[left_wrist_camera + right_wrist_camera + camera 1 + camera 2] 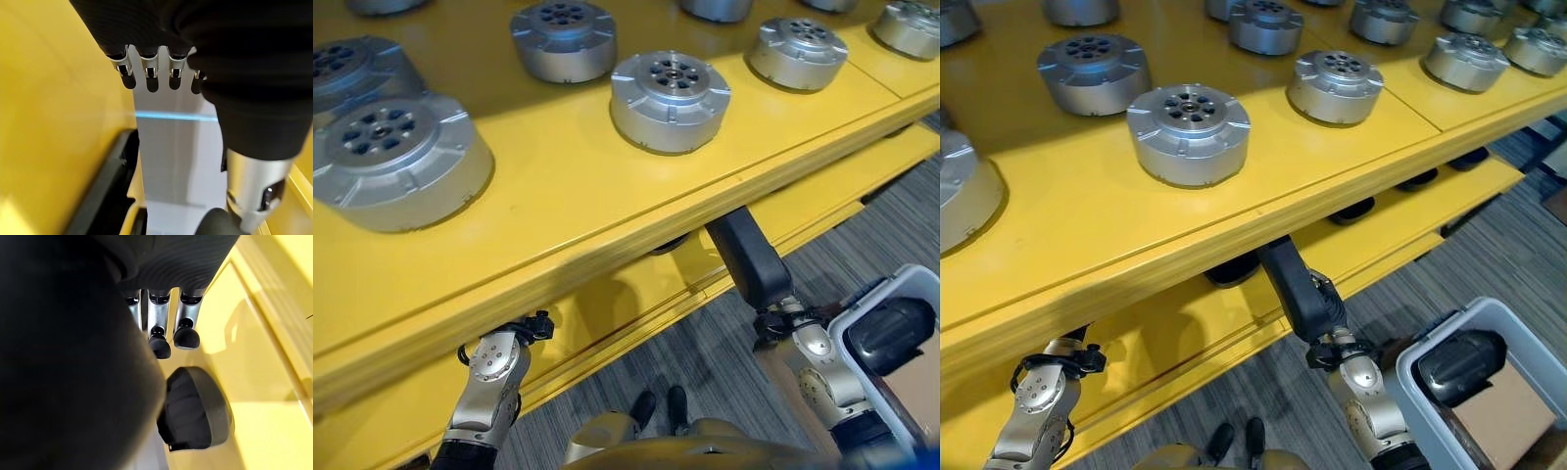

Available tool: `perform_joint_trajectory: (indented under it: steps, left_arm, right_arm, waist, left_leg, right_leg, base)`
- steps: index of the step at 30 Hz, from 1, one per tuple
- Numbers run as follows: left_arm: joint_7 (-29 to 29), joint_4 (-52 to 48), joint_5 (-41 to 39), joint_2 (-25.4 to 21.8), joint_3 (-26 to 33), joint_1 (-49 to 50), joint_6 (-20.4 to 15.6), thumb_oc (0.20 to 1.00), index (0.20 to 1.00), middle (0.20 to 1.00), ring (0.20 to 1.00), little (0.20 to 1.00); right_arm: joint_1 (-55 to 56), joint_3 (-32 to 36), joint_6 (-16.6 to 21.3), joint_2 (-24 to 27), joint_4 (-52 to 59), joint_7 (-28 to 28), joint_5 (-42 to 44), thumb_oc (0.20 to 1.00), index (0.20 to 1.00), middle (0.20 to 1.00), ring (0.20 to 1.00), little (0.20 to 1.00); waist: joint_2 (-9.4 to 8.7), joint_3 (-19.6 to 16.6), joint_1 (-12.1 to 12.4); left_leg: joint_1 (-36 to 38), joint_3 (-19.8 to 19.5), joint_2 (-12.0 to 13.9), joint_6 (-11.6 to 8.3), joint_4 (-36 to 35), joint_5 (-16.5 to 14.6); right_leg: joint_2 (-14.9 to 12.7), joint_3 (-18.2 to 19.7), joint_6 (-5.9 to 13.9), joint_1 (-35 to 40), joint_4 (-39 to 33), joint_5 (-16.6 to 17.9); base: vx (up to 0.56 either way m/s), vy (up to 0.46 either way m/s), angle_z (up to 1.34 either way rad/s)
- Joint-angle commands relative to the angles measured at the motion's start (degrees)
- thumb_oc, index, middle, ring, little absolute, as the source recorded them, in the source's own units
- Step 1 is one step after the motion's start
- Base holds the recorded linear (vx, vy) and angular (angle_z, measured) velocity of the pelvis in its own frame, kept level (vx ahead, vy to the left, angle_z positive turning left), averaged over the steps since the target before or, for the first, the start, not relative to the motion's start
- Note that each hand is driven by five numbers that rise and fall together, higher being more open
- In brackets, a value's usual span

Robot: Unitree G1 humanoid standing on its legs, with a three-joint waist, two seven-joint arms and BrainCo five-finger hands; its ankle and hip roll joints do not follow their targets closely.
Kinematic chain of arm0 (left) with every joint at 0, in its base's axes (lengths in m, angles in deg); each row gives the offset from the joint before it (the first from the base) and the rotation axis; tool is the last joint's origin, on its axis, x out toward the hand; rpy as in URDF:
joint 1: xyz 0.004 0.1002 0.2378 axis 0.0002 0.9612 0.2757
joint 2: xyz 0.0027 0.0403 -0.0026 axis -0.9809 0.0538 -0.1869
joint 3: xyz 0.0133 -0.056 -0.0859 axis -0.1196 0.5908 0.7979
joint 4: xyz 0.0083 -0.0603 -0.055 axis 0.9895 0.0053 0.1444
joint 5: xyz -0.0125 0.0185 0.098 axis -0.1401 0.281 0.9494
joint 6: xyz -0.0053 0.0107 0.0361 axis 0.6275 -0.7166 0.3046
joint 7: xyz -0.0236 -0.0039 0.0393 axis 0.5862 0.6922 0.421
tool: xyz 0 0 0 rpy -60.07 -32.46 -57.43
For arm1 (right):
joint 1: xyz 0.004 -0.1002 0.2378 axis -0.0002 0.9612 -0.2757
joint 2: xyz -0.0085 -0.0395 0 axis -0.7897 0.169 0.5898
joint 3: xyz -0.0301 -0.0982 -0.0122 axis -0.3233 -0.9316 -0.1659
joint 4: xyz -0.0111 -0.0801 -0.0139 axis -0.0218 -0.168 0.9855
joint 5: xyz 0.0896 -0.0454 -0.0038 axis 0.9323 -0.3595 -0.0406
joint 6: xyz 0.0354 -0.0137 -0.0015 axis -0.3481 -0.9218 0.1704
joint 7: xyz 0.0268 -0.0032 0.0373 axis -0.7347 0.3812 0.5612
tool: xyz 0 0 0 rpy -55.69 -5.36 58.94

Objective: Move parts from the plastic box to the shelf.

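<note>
My right hand (159,335) reaches under the top board of the yellow shelf (607,196) onto the lower board. Its fingers are nearly closed, their dark tips just over a black round part (195,411) that lies on the yellow surface. From the head views I see that hand's dark cover (1298,284) going in under the shelf edge. The plastic box (1430,345) stands at the lower right with another black part (1459,367) in it. My left hand (151,73) is open and holds nothing, close to the shelf's underside.
Several silver round parts (671,98) stand on the top board. More dark parts (1351,211) sit in a row on the lower board. A brown cardboard piece (1498,411) lies in the box. Grey carpet (705,362) runs in front of the shelf.
</note>
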Motion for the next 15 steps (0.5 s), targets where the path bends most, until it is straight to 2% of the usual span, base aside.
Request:
perform_joint_trajectory:
  steps: [1,3,4,6,7,8,9,10,11,12,13,15]
  left_arm:
    - [-0.5,-4.9,-1.9,-1.3,2.4,1.2,-2.6,1.000,1.000,1.000,1.000,1.000]
    - [-0.4,-5.0,-2.6,-1.2,2.3,0.2,-2.6,1.000,1.000,1.000,1.000,1.000]
    - [-0.4,-5.2,-2.7,-1.4,2.6,0.1,-2.7,1.000,1.000,1.000,1.000,1.000]
    - [-0.6,-5.8,-2.5,-1.4,3.2,0.8,-3.0,1.000,1.000,1.000,1.000,1.000]
    - [0.0,-5.7,-2.5,-1.3,3.4,0.8,-3.1,1.000,1.000,1.000,1.000,1.000]
    - [0.0,-5.7,-2.4,-1.3,3.4,0.8,-3.1,1.000,1.000,1.000,1.000,1.000]
    - [0.1,-5.6,-2.6,-1.1,3.2,0.7,-2.9,1.000,1.000,1.000,1.000,1.000]
    - [0.1,-5.4,-3.7,-0.9,2.5,-0.2,-2.3,1.000,1.000,1.000,1.000,1.000]
    - [0.1,-5.4,-3.7,-0.9,2.5,-0.3,-2.3,1.000,1.000,1.000,1.000,1.000]
    - [0.3,-4.9,-4.3,-0.6,1.8,-1.5,-2.2,1.000,1.000,1.000,1.000,1.000]
    - [0.1,-4.7,-4.4,-0.2,0.8,-2.5,-2.2,1.000,1.000,1.000,1.000,1.000]
    - [-0.4,-4.5,-4.0,-0.6,-0.1,-3.0,-2.2,1.000,1.000,1.000,1.000,1.000]
  right_arm:
    - [-4.0,1.9,4.3,0.0,3.4,0.9,2.6,0.200,0.200,0.200,0.200,0.200]
    - [-4.0,2.8,4.6,0.7,3.9,0.2,2.1,0.200,0.200,0.200,0.200,0.200]
    - [-4.2,2.6,4.5,0.9,3.6,-0.4,1.4,0.200,0.200,0.200,0.200,0.200]
    - [-4.1,2.2,4.4,0.5,3.4,-0.3,1.3,0.200,0.200,0.200,0.200,0.200]
    - [-4.1,2.2,4.5,0.2,3.6,-0.5,1.4,0.200,0.200,0.200,0.200,0.200]
    - [-4.1,2.1,4.5,0.2,3.6,-0.5,1.4,0.200,0.200,0.200,0.200,0.200]
    - [-4.0,2.1,4.5,0.1,3.7,-0.7,1.3,0.200,0.200,0.200,0.200,0.200]
    - [-3.9,1.9,4.2,-0.1,3.5,-1.3,1.2,0.200,0.200,0.200,0.200,0.200]
    - [-3.9,1.9,4.2,-0.1,3.4,-1.3,1.2,0.200,0.200,0.200,0.200,0.200]
    - [-4.1,1.9,4.5,-0.3,3.4,-1.9,0.8,0.200,0.200,0.200,0.200,0.200]
    - [-4.3,1.9,4.5,-0.3,3.5,-2.1,0.3,0.200,0.200,0.200,0.200,0.200]
    - [-4.8,1.6,4.7,-0.9,3.3,-2.2,0.1,0.200,0.200,0.200,0.200,0.200]
  waist:
    - [-1.89,-2.3,0.1]
    - [-1.89,-0.7,-1.2]
    - [-2.03,-0.3,-1.5]
    - [-1.85,-0.6,-1.6]
    - [-1.54,-0.9,-1.9]
    - [-1.49,-0.9,-1.9]
    - [-0.94,-1.3,-2.4]
    - [0.39,-1.6,-2.9]
    - [0.43,-1.6,-2.9]
    - [1.23,-1.8,-3.3]
    - [2.08,-2.0,-3.5]
    - [3.13,-2.6,-3.0]
  left_leg:
    - [-5.8,-0.6,2.5,-3.24,8.7,-5.0]
    - [-7.0,8.5,6.6,-3.46,11.4,-7.1]
    - [-6.6,12.1,10.3,-3.47,12.2,-7.3]
    - [-5.7,13.2,14.7,-3.70,10.9,-5.5]
    - [-5.4,14.1,17.8,-4.15,9.9,-3.6]
    - [-5.3,14.0,18.0,-4.26,9.6,-3.5]
    - [-4.9,14.8,20.9,-4.95,7.2,-1.0]
    - [-5.0,16.7,24.9,-6.18,2.6,2.8]
    - [-4.7,16.7,25.1,-6.27,2.0,3.1]
    - [-5.0,18.9,26.4,-6.89,-0.7,4.5]
    - [-4.3,20.4,26.7,-7.32,-2.7,4.3]
    - [-3.4,18.6,26.2,-7.79,-4.0,3.7]
  right_leg:
    - [-1.7,-1.1,1.32,-3.1,6.5,-5.0]
    - [-3.1,-3.2,1.32,-3.7,8.8,-5.9]
    - [-3.7,-3.7,1.44,-4.0,9.9,-6.1]
    - [-4.0,-3.7,1.57,-4.5,10.9,-6.7]
    - [-4.5,-4.1,1.82,-5.1,12.1,-7.3]
    - [-4.4,-4.1,1.73,-5.2,12.4,-7.5]
    - [-4.8,-4.9,1.85,-5.7,13.9,-8.4]
    - [-5.8,-6.4,2.03,-6.4,16.5,-9.7]
    - [-5.7,-6.5,1.95,-6.6,16.8,-9.9]
    - [-6.5,-7.6,2.24,-6.6,17.7,-10.4]
    - [-7.2,-8.6,2.68,-6.7,18.6,-10.7]
    - [-8.0,-8.8,3.11,-6.1,19.2,-10.9]
  base:
    - [-0.07,-0.020,0.47]
    - [-0.10,0.048,0.48]
    - [-0.08,0.073,0.76]
    - [-0.03,0.086,0.84]
    - [-0.01,0.069,0.33]
    - [0.00,0.099,-0.01]
    - [0.02,0.191,0.25]
    - [0.02,0.192,0.39]
    - [0.01,0.224,0.43]
    - [0.01,0.177,0.66]
    - [0.04,0.280,0.70]
    - [0.08,0.273,0.61]
